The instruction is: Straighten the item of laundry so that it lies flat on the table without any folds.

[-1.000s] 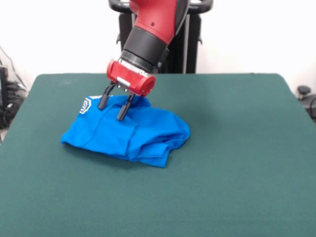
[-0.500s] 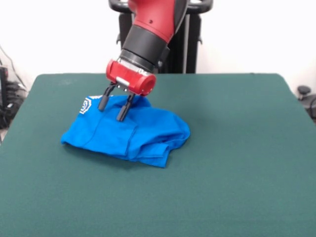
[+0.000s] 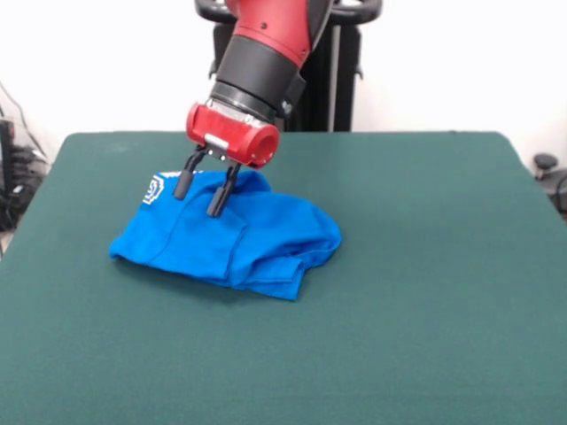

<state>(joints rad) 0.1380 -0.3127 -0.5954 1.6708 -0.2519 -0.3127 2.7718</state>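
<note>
The bright blue T-shirt [image 3: 232, 237] lies crumpled and folded over itself on the dark green table [image 3: 425, 292], left of centre. A bit of white print [image 3: 153, 189] shows at its far left corner. My gripper [image 3: 198, 201] hangs from the red and black arm above the shirt's far left part. Its two black fingers [image 3: 217, 202] are spread apart and empty, with the tips just over or touching the cloth.
The robot's black pedestal [image 3: 332, 66] stands behind the table's far edge. Dark cables and equipment [image 3: 16, 168] sit off the table's left side, and a small black object [image 3: 546, 165] off the right.
The gripper has shifted slightly left and a little up over the shirt. The shirt has not moved.
</note>
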